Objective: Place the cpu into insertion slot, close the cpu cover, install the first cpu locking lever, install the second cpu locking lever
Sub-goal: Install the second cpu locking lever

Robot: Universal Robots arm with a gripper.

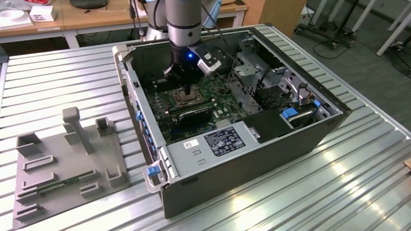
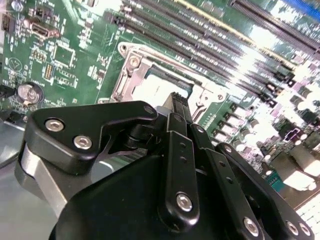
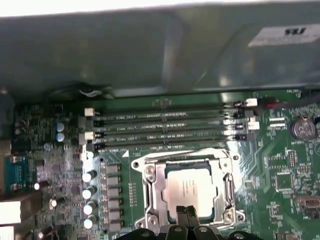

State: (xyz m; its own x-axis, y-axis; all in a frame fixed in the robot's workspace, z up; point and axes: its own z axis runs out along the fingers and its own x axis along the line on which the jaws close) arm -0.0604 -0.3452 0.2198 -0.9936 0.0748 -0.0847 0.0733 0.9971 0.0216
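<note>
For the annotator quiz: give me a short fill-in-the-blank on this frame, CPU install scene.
1. The cpu lies inside the insertion ____.
2. The cpu cover is down around the chip, which shows through its square ____.
3. The end effector hangs directly over the ____ of the cpu cover.
4. The green motherboard sits inside an open computer ____.

Missing words: slot; window; edge; case

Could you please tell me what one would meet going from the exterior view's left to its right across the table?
Grey fixture tray with upright posts → open computer case, with the gripper lowered over the insertion slot inside → bare slatted table.
</note>
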